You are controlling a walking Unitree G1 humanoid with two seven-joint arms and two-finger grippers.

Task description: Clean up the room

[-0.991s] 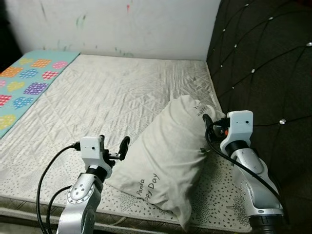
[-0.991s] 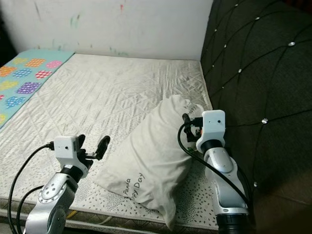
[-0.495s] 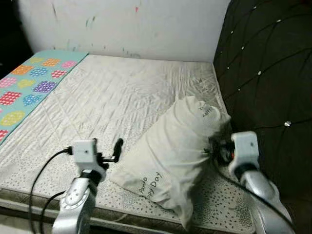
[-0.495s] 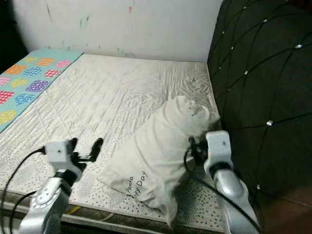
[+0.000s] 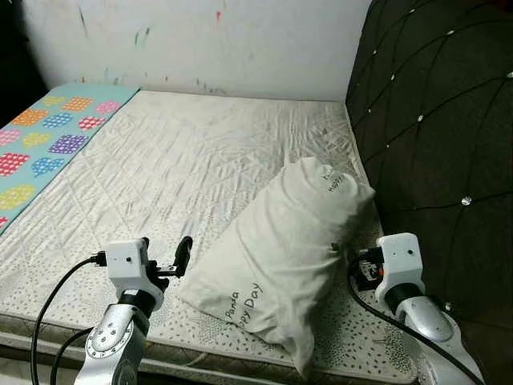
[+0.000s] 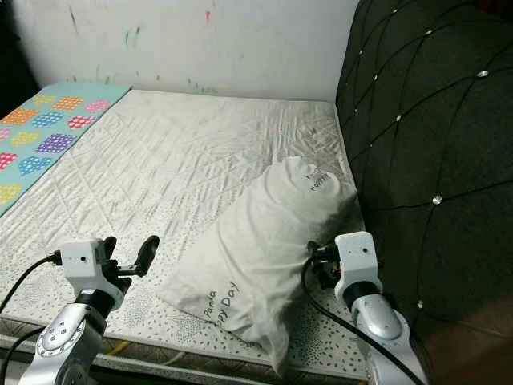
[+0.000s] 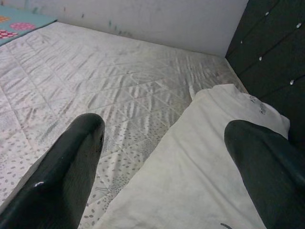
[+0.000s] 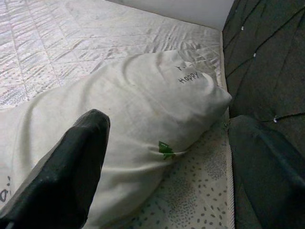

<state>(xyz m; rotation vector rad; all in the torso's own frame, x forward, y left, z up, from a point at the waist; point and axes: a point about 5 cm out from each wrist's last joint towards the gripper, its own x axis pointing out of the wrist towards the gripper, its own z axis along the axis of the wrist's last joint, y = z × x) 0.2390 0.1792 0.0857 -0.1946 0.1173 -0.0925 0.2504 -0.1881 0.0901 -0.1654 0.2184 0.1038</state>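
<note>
Right pincer lower; pillow (image 5: 282,261) partly hidden.

right gripper (image 8: 167,157) drawn back off pillow (image 5: 280,249) and lower

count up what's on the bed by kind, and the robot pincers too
White pillow with printed lettering: 1
White quilted mattress: 1
Teal blanket with coloured heart patches: 1
Robot pincers, both open beside the pillow: 2 (left pincer, right pincer)
Total: 5
</note>
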